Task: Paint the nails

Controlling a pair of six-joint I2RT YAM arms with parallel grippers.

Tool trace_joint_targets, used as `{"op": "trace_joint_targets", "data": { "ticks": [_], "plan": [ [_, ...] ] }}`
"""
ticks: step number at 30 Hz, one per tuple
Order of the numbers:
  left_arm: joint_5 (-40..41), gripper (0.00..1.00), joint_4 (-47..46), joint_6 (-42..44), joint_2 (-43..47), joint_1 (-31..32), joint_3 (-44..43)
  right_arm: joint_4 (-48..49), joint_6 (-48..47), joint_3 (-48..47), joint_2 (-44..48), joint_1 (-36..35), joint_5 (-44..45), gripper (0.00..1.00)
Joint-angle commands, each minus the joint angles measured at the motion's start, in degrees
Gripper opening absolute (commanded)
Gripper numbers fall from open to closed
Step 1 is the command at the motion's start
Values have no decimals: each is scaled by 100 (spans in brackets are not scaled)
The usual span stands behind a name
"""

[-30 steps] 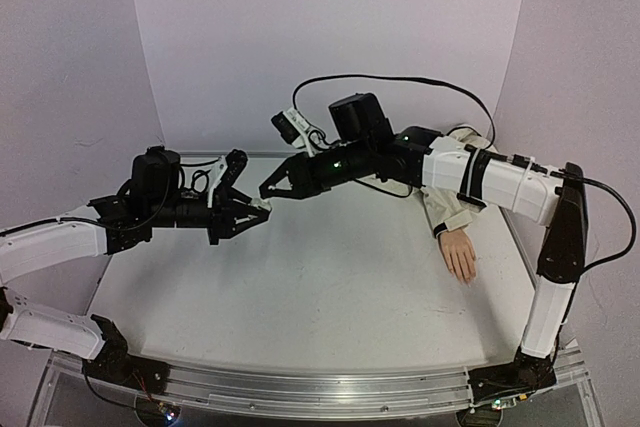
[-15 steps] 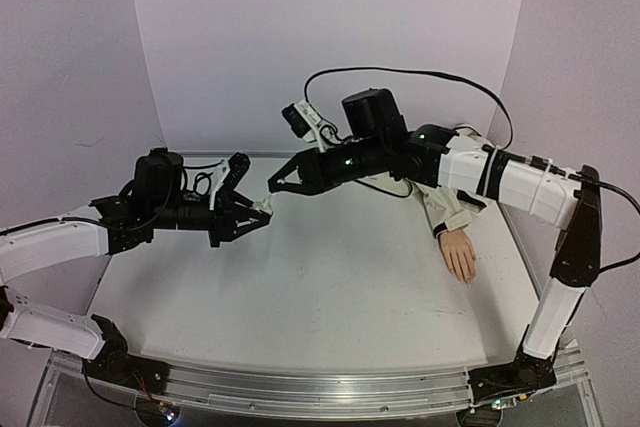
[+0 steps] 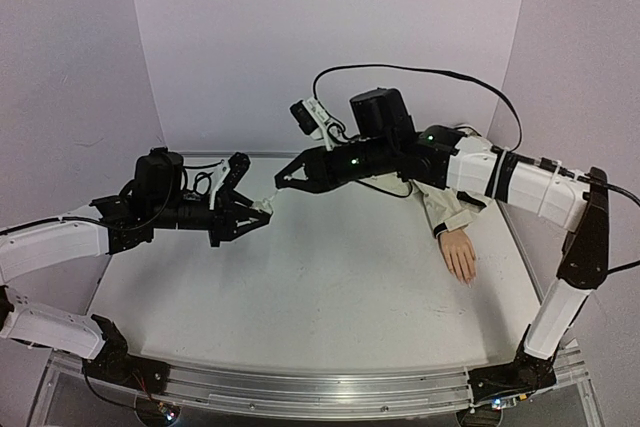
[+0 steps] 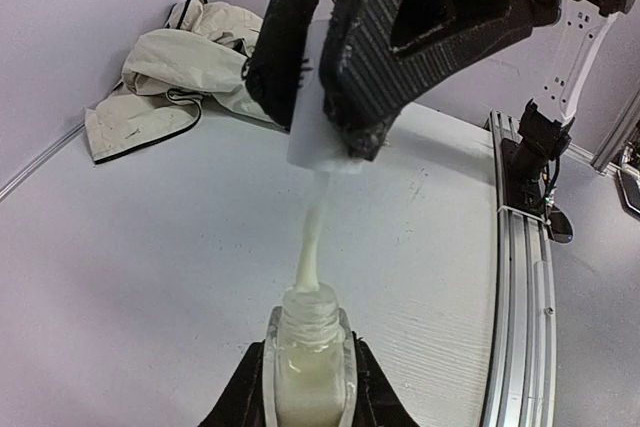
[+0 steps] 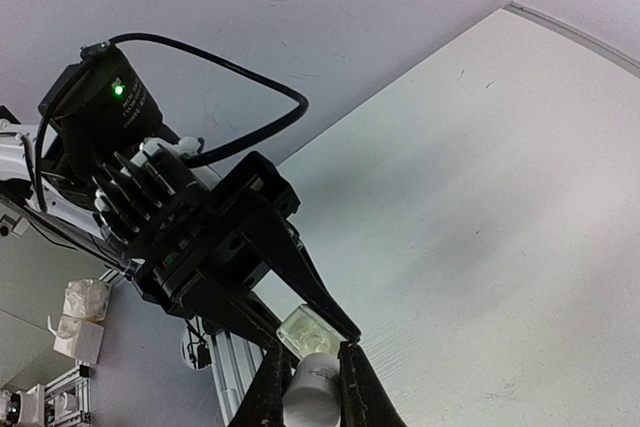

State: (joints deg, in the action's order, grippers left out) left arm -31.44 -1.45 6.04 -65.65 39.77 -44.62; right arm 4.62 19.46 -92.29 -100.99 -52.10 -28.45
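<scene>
My left gripper (image 3: pixel 262 210) is shut on a small glass bottle (image 4: pixel 308 367) of pale polish and holds it above the table's left middle. Just above the bottle, my right gripper (image 3: pixel 283 183) is shut on the white cap (image 5: pixel 312 392). The cap's brush (image 4: pixel 312 237) hangs down with its tip in the bottle's open neck. The peach mannequin hand (image 3: pixel 460 253) lies palm down at the right, its beige sleeve (image 3: pixel 446 205) behind it. Its nails are too small to make out. Both grippers are well to the left of the hand.
A crumpled beige jacket (image 4: pixel 170 77) lies at the back right corner against the wall. A black cable (image 3: pixel 400 71) loops over the right arm. A metal rail (image 3: pixel 320 389) runs along the near edge, and purple walls close in the table.
My right gripper has risen and shifted slightly right with the cap, drawing the brush up into the bottle's neck. The left arm and the bottle have stayed still.
</scene>
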Motion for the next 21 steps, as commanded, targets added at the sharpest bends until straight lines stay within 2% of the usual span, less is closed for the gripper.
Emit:
{"op": "trace_joint_targets", "data": {
  "ticks": [1,11,17,21],
  "plan": [
    [-46,0,-151,61,42,-13,-271,387,130,146,609,67,146,0],
    [66,0,-148,57,61,-13,-293,628,604,928,1333,393,346,0],
    [144,0,-146,-6,252,-13,-355,564,927,2235,2162,1064,636,0],
    [241,0,-126,-178,440,-13,-470,-12,1093,3056,2815,1521,1261,0]
  ]
}}
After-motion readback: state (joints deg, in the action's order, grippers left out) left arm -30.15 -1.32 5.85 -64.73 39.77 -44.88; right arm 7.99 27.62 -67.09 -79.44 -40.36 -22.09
